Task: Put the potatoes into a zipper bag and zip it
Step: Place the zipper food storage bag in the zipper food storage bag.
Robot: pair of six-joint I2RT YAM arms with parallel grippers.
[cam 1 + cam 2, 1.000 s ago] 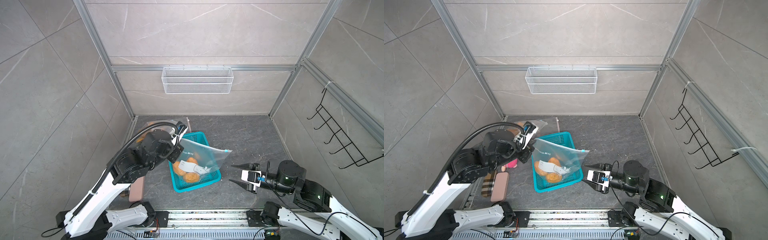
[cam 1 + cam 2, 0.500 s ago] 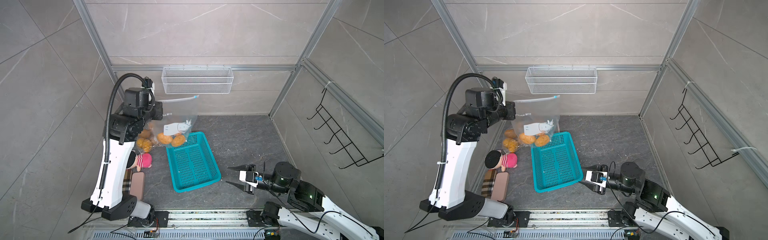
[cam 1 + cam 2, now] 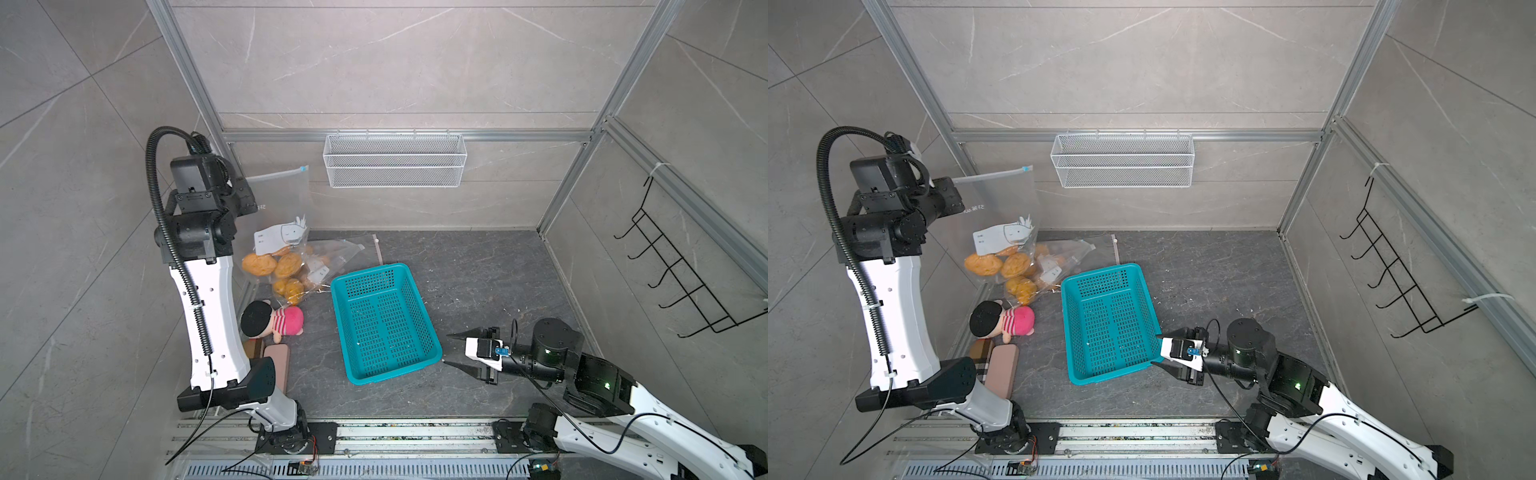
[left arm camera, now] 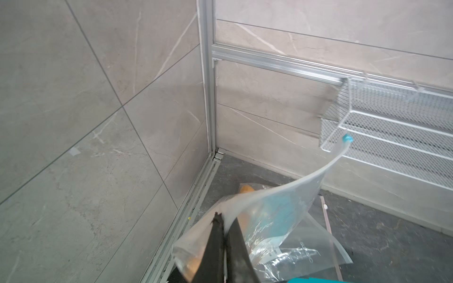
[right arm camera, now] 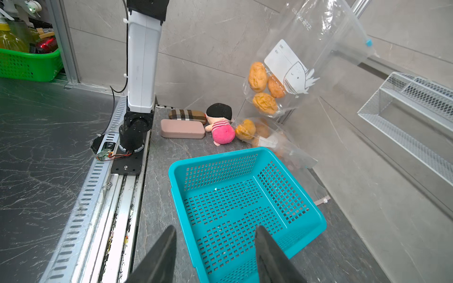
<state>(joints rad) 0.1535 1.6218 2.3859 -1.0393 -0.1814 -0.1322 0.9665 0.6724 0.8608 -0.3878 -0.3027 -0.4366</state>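
Wrinkled orange-tan potatoes (image 5: 257, 76) in zipper bag (image 5: 318, 29) — left pincer (image 4: 221, 220) tight on its rim, right pincer (image 5: 215, 229) spread.

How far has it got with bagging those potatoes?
Done: the teal basket is empty, and three potatoes sit in the clear zipper bag. In hand: the left fingers pinch that bag's top edge, holding it in the air. A second bag with more potatoes lies on the floor. Left: whether the held bag's zip is fully shut I cannot tell; the right fingers are open and empty.

White arms (image 3: 208, 316), black joints (image 3: 555, 345), ribbed black hose (image 3: 151, 187), tapered black right tool (image 3: 446, 348).
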